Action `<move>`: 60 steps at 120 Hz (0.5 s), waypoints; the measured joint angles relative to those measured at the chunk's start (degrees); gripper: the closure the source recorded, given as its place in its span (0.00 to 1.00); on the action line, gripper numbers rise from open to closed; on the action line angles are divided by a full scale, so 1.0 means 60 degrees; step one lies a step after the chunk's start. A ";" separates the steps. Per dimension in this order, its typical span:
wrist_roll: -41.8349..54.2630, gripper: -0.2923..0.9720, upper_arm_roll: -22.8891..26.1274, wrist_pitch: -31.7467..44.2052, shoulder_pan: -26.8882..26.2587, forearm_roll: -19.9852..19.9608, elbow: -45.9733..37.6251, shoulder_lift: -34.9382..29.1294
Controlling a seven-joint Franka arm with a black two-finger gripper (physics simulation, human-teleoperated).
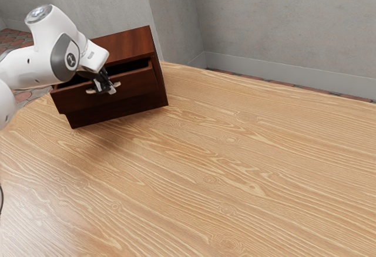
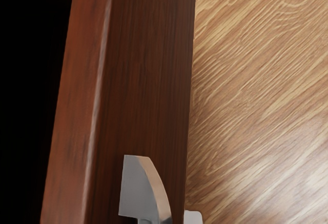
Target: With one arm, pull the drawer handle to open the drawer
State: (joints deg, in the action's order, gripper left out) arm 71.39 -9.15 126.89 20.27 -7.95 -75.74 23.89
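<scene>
At the handle [image 1: 91, 90]: my fingers [image 1: 106, 86] are clamped across the pale bar, one on each side, close to its middle. In the wrist view the grey metal handle [image 2: 142, 190] curves off the drawer front just under my hand.

Drawer [image 1: 134, 82]: top one of a small dark wooden cabinet [image 1: 126, 39] standing on the counter [image 1: 235, 169], towards the exterior view's left and near the corner of the walls. Its front stands a little proud of the cabinet body, and a dark gap shows above and behind it. So it is partly open, not fully.

Handling (judgement):
- Handle looks rigid and smooth, so my grip could slide along the bar if taken off-centre.
- A mid-bar hold suits best, since it keeps the pull square to the front and stops the drawer skewing.
- Drawer looks light and should slide easily.
- Cabinet is small and free-standing, so it may drag across the counter if the runners bind.
- Pull should be straight out, level and steady.
</scene>
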 joint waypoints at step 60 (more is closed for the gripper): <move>-0.0064 0.86 0.0022 0.0424 -0.0185 0.0068 -0.1489 -0.0963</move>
State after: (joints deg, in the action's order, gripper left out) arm 71.01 -9.02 129.44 19.16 -7.54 -84.68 18.11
